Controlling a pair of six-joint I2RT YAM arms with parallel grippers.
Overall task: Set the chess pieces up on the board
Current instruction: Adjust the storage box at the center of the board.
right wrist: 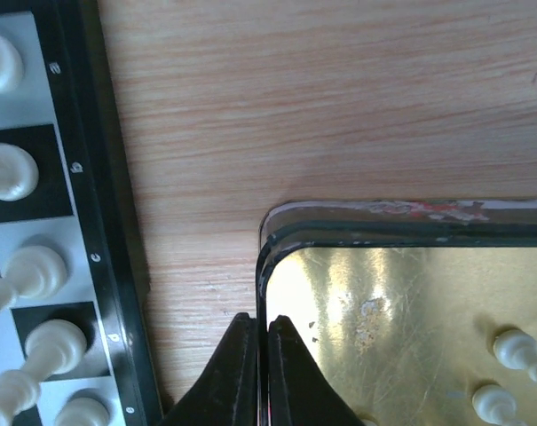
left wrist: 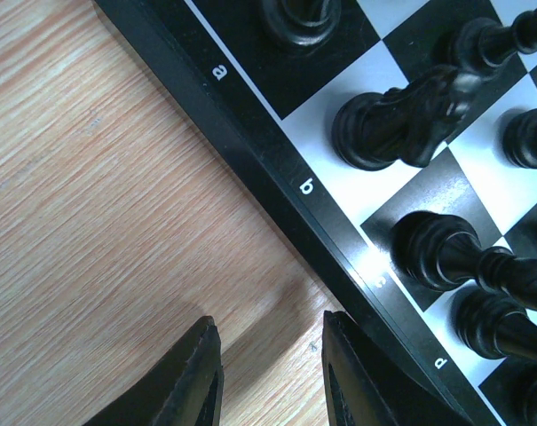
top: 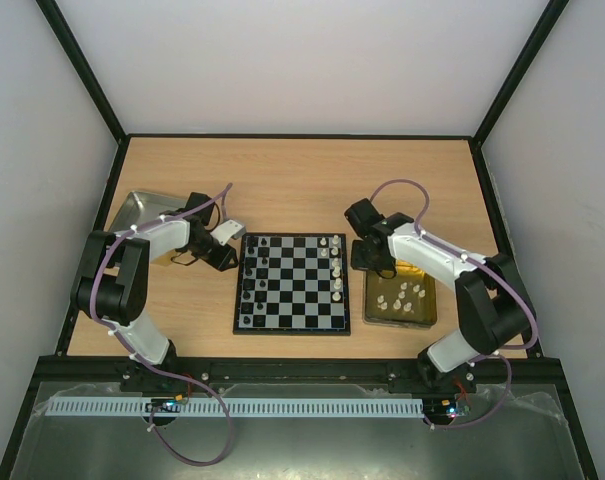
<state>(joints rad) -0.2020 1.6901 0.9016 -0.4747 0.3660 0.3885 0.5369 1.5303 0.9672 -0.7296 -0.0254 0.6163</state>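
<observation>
left gripper point(left wrist: 272, 382): jaws moderately apart, nothing held; bare bench point(left wrist: 90, 222) shows through the gap. the lettered rim of the board point(left wrist: 277, 155) lies just beside the fingers at 1 o'clock. black pieces point(left wrist: 401, 124) stand on the squares beyond that rim.

right gripper point(right wrist: 261, 373): jaws closed to a thin slit, no piece held. the slit sits over the corner wall of the gold tray point(right wrist: 383, 293); whether it nips that wall cannot be told. loose white pieces point(right wrist: 517, 351) lie in the tray at 4 o'clock of the fingers. more white ones stand on the board's edge squares at 9 o'clock.

layout, top view: the board is mid-bench, with the gold tray just beside it at 3 o'clock. black pieces line its 9 o'clock edge and white its 3 o'clock edge, the white side only partly filled.

handling, as judged:
- each piece is likely light, rigid and smooth, with a slim stem on a wider base, so a brushing finger tips it easily.
- a piece lying flat may roll or slide on the glossy tray floor.
- take hold across the stem, above the base, with jaws opened only a little wider than the piece.
- use low force.
- neighbours on the board stand close, so descend vertically.
</observation>
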